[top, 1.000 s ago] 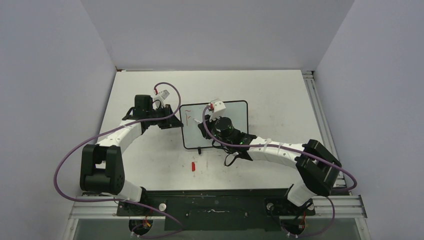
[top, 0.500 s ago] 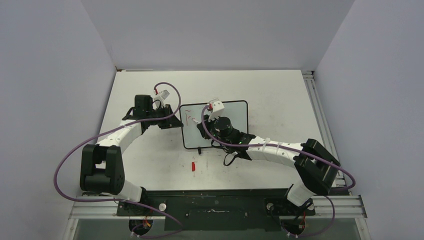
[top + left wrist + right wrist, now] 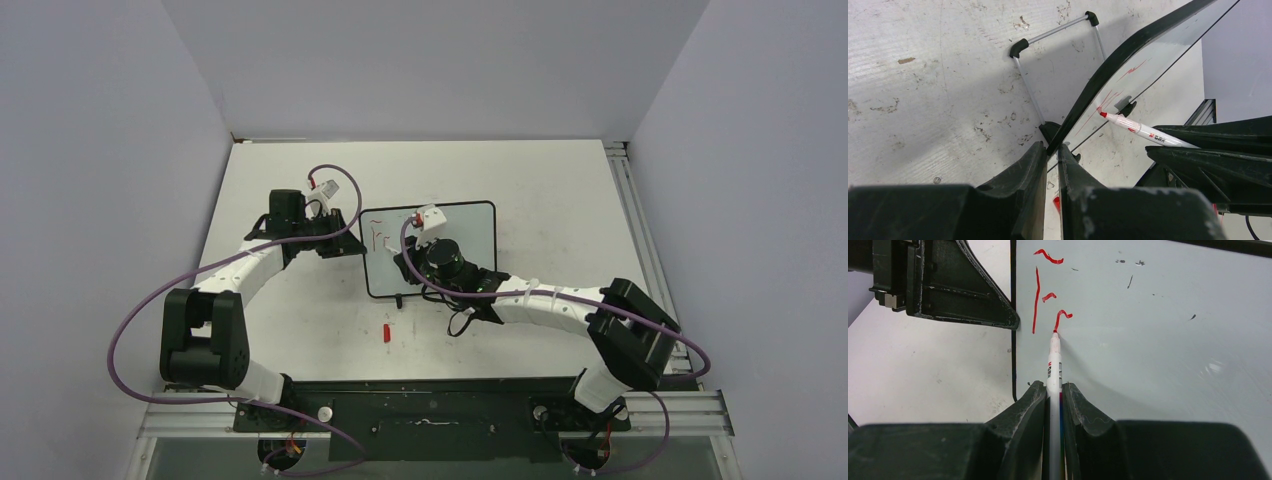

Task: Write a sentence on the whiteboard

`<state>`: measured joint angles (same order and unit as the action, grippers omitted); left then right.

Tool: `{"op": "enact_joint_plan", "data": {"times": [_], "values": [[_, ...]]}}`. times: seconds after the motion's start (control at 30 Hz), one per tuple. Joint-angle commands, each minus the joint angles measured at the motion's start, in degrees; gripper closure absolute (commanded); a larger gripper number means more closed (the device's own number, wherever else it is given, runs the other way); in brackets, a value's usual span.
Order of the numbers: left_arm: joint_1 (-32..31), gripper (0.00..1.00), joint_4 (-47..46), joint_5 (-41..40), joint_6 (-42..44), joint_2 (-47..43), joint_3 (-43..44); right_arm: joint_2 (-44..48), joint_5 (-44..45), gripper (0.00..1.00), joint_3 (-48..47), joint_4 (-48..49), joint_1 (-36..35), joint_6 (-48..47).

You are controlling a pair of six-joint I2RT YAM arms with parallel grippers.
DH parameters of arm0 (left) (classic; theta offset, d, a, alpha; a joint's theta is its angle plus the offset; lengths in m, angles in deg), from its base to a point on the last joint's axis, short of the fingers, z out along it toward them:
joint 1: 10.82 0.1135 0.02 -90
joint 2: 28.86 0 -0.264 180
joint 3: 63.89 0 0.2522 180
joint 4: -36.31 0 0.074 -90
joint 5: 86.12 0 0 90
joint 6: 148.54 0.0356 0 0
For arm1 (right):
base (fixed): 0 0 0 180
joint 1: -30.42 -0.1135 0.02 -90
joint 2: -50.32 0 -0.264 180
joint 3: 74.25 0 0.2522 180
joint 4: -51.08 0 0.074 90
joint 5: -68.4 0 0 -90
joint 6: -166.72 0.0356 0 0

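Barely begun, by the look of it: just a few red strokes of the sentence (image 3: 1048,295) near the 10 o'clock corner of the whiteboard (image 3: 475,235), set at the middle of the table (image 3: 560,190). Nearly all the words yet to write (one letter and a bit so far). Right tool (image 3: 1053,387) clenched on the red-tipped marker (image 3: 1054,360), tip touching the board. Left tool (image 3: 1050,149) pinched tight on the board's black frame at 9 o'clock.

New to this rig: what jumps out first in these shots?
The right gripper pinches a white marker, its red tip on the whiteboard beside a few red strokes near its left edge. The left gripper clamps that edge's black frame. A small red object lies on the table near the board.
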<state>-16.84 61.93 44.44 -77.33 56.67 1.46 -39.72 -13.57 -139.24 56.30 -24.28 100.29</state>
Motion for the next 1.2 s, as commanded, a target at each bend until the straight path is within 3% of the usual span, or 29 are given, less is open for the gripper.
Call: {"op": "enact_joint_plan", "data": {"times": [0.0, 1.17], "values": [[-0.4, 0.92, 0.4, 1.4, 0.2, -0.5, 2.2, 0.8, 1.9, 0.95, 0.5, 0.1, 0.0, -0.2], [-0.4, 0.92, 0.4, 1.5, 0.2, -0.6, 2.2, 3.6, 5.1, 0.95, -2.6, 0.5, 1.4, -1.8]]}}
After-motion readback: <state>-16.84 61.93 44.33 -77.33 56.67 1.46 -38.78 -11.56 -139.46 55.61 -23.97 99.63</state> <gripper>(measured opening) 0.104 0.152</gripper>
